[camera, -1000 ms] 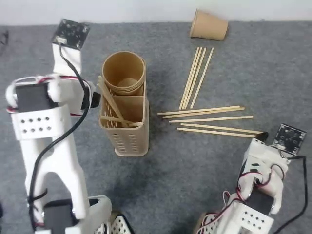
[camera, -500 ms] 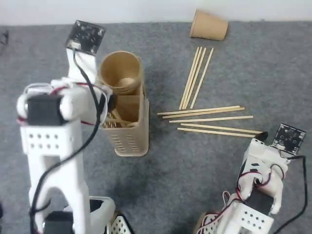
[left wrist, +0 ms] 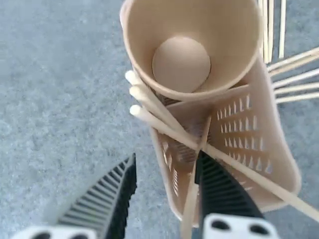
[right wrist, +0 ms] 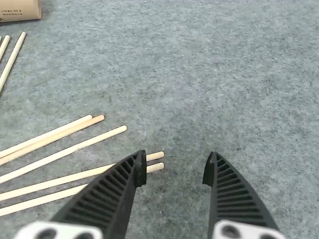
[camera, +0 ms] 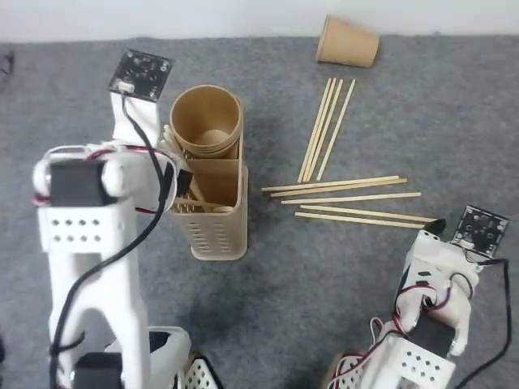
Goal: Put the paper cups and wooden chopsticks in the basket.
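Grey carpet [camera: 324,275] covers the table; the basket [camera: 217,235] stands upright, with stacked paper cups [camera: 205,121] in its far compartment and several chopsticks [left wrist: 164,117] leaning in the near one; the left gripper [left wrist: 165,158] hovers over the basket's edge, fingers apart, gripping nothing; another cup [camera: 347,42] lies on its side by the far edge; loose chopsticks [camera: 349,198] lie scattered beside the basket; the right gripper [right wrist: 177,155] hangs about half open just beside their ends
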Tool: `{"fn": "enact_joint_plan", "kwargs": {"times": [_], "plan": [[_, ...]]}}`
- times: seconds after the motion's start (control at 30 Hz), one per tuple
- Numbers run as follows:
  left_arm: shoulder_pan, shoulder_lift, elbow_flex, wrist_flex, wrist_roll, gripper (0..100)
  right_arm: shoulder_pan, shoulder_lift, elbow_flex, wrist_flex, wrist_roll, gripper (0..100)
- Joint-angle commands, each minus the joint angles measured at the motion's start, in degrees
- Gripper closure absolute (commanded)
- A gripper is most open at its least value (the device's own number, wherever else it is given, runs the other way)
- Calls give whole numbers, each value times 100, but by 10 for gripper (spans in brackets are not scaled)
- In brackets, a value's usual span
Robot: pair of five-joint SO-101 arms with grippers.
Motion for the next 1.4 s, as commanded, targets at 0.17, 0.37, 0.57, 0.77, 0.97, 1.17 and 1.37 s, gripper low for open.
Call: {"fn": "enact_joint_plan", "kwargs": {"times": [0.17, 0.37, 0.57, 0.77, 0.97, 1.17, 1.37], "plan": [[-35, 782, 84, -273, 62, 820, -31, -66, -18, -57, 88, 798], [-35, 1143, 57, -818, -70, 991, -31, -57, -18, -57, 88, 798], [-35, 1196, 48, -1565, -264, 988, -40, -57, -18, -57, 88, 798], [70, 1196, 57, -1987, -185, 988, -40, -57, -18, -57, 88, 798], [62, 1292, 57, -2998, -193, 988, -40, -57, -18, -57, 88, 798], [53, 2119, 57, -2998, -176, 987, -48, -57, -18, -57, 88, 798], [-237, 2259, -646, -2576, 0, 813, -48, -57, -18, -57, 88, 798]]}}
